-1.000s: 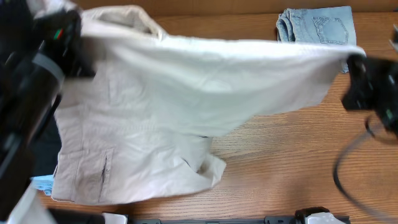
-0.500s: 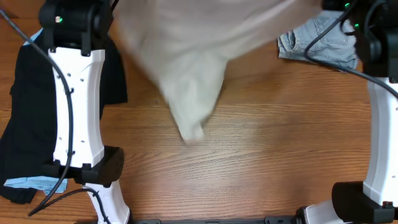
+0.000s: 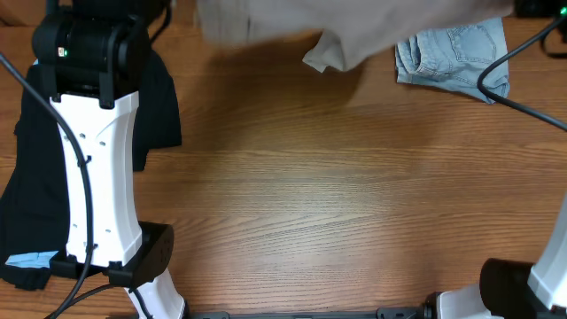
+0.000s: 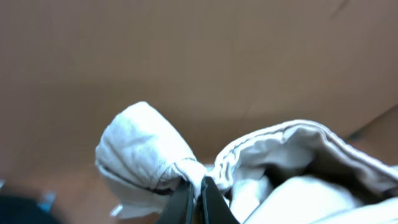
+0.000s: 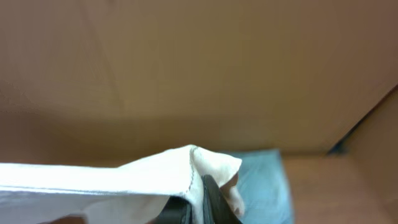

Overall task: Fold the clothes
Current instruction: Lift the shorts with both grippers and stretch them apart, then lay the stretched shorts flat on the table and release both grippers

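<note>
Beige khaki cotton shorts (image 3: pixel 354 27): soft, matte woven cloth, strung up off the table along the far edge of the overhead view and blurred there. One rumpled corner hangs lowest, near top centre. In that view the cloth's lower right margin overlaps the top of the denim pair.

Left wrist view: the fabric gathers into a rounded, wrinkled knot. A ribbed, double-stitched hem curls away to the right of it.

Right wrist view: a flat, taut edge with a single stitch line runs off to the left and ends in a small folded peak.

Left gripper (image 4: pixel 198 193): dark fingers pinched tight on the neck of the knot, with cloth bulging just above the tips.

Right gripper (image 5: pixel 196 202): fingers clamped on the peaked corner of the shorts.

Folded light-blue denim shorts (image 3: pixel 452 49): lying on the table at far right, pocket seams showing.

Black T-shirt (image 3: pixel 22 168): limp and crumpled along the left side, partly under the smooth white left arm (image 3: pixel 93 168).

Wood-grain table (image 3: pixel 337 195): warm brown planks.

Plain brown board (image 4: pixel 186 56): fills the background behind the gripped cloth.
</note>
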`<state>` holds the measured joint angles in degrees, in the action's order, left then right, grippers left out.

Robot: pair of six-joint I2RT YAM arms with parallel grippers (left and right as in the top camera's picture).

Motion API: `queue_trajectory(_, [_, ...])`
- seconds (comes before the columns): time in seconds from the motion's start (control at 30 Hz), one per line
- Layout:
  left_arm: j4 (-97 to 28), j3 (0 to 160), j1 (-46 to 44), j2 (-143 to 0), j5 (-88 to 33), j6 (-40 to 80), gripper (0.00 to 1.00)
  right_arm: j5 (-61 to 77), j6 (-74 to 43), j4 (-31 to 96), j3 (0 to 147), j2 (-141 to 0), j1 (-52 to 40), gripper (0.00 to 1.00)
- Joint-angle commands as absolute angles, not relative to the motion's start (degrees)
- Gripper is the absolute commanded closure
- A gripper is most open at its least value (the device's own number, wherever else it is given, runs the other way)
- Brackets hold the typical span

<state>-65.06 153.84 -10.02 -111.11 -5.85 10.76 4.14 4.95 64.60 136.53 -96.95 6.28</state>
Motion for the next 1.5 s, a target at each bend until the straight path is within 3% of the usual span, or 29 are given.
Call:
queue_trajectory(0.0, [-70.5,154.6,-8.6,-114.0,5.8,9.0,0.96,6.7,4.9,69.7,134.8,-102.1,8.0,0.96])
queue_trajectory(0.47, [-96.8,154.5,-8.5,-119.2,6.0,10.9,0.96,15.8,2.1,91.9,124.8,-105.2,7.9,0.96])
queue_trajectory(0.67, [-96.8,148.4,-8.6,-117.8,-2.5,9.4,0.96,14.6,-1.7,97.1,123.0,-102.4,7.9,0.96])
queue_trajectory(1.07, [-96.5,113.9,-8.9,-105.1,-1.2,12.5,0.96,14.4,-10.4,87.8,87.8,-75.2,7.9,0.96])
queue_trajectory(1.27, [-93.3,98.1,-11.7,-98.1,-4.9,12.8,0.96,11.4,-16.4,89.2,72.9,-66.0,7.9,0.96])
queue_trajectory(1.47, [-93.4,85.9,-15.3,-96.6,-5.2,15.5,0.95,11.6,-19.2,91.0,65.8,-64.3,7.9,0.83])
